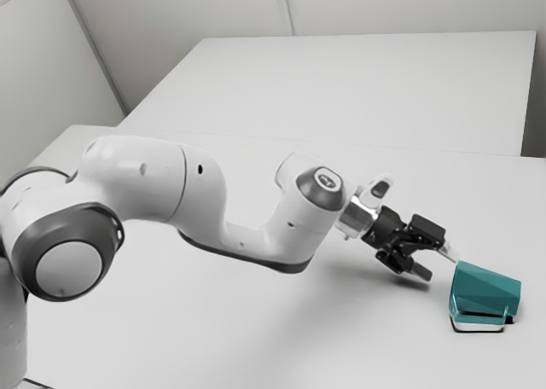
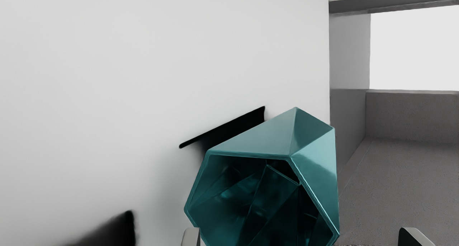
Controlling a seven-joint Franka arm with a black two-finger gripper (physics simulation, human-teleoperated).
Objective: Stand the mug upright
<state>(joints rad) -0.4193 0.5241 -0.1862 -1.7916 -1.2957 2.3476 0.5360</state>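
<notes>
Faceted teal mug (image 1: 485,290), lying on its side, angular dark mouth (image 2: 256,199) facing the spread, released jaws

In the exterior view, the mug (image 1: 485,288) stands in my gripper's (image 1: 438,265) way at four o'clock; toward twelve and seven I have free room above the surface (image 1: 388,346).

Mug (image 1: 485,288) laid sideways on the table (image 1: 179,338), placed at the exterior view's right, its mouth turned toward the gripper (image 1: 438,265), tables backed by a wall (image 1: 384,5).
</notes>
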